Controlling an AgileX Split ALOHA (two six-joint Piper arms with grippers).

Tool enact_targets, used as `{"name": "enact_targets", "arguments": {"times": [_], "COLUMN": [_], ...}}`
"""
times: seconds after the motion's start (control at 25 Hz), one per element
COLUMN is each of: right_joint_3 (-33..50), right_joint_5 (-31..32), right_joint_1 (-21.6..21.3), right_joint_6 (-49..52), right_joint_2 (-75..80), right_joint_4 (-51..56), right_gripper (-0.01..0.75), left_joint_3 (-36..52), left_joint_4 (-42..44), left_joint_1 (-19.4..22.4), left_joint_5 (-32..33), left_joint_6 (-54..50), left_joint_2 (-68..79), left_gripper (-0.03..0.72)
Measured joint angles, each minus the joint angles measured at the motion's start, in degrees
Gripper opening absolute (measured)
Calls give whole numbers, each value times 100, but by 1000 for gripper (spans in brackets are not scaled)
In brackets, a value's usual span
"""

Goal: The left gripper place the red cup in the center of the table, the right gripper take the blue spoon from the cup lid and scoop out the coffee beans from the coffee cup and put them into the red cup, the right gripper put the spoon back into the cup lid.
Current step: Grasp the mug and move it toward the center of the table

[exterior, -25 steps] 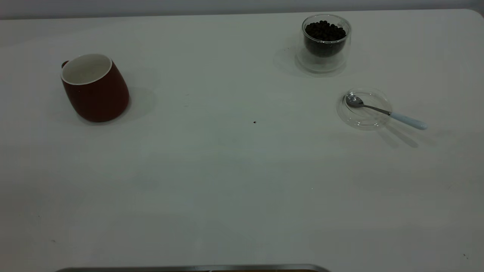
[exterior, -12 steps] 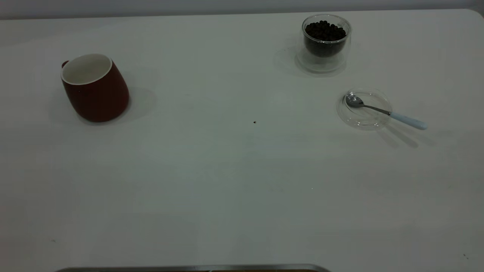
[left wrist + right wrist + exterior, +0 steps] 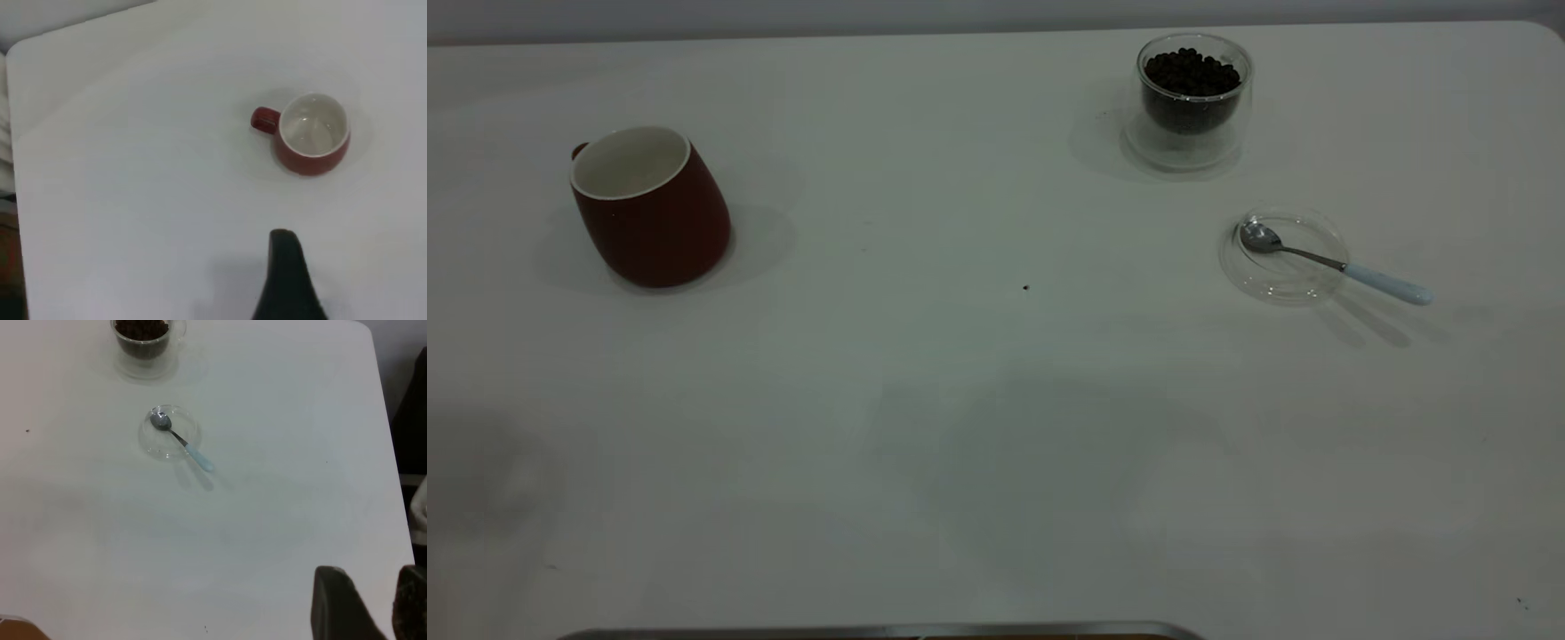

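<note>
The red cup (image 3: pixel 654 209) stands upright at the table's (image 3: pixel 996 427) left, white inside and empty, its handle turned to the far left. My left gripper (image 3: pixel 287 267) hovers well short of the red cup (image 3: pixel 312 133). At the back right the coffee cup (image 3: pixel 1192 102) holds a heap of coffee beans (image 3: pixel 1192 73). Nearer, the blue spoon (image 3: pixel 1343 265) rests with its bowl in the cup lid (image 3: pixel 1280 289) and its handle out over the rim to the right. My right gripper (image 3: pixel 383 577) is open and empty, far from the blue spoon (image 3: pixel 183 443). Neither gripper appears in the exterior view.
A tiny dark speck (image 3: pixel 1025 287) lies near the table's middle. A grey metal edge (image 3: pixel 880 633) runs along the near side. The right wrist view shows the table's rounded corner (image 3: pixel 363 328) and its side edge, with dark shapes beyond it.
A faint shadow has spread over the near part of the table. The red cup, the coffee cup, the lid and the spoon have not moved.
</note>
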Motion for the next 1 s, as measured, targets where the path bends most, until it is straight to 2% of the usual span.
{"name": "enact_targets", "arguments": {"times": [0.2, 0.36, 0.52, 0.76, 1.0], "right_joint_3": [0, 0, 0, 0, 0], "right_joint_5": [0, 0, 0, 0, 0], "right_joint_1": [0, 0, 0, 0, 0], "right_joint_6": [0, 0, 0, 0, 0], "right_joint_2": [0, 0, 0, 0, 0], "right_joint_4": [0, 0, 0, 0, 0], "right_gripper": [241, 241, 241, 241, 241], "left_joint_3": [-1017, -1585, -1709, -1709, -1709], "left_joint_4": [0, 0, -120, -12, 644], "left_joint_1": [0, 0, 0, -61, -110], "left_joint_5": [-100, -10, 22, -193, -524], "left_joint_6": [1025, 2551, 4153, 5208, 5734], "left_joint_2": [1602, 2649, 3424, 4425, 5307], "left_gripper": [587, 587, 587, 587, 587]}}
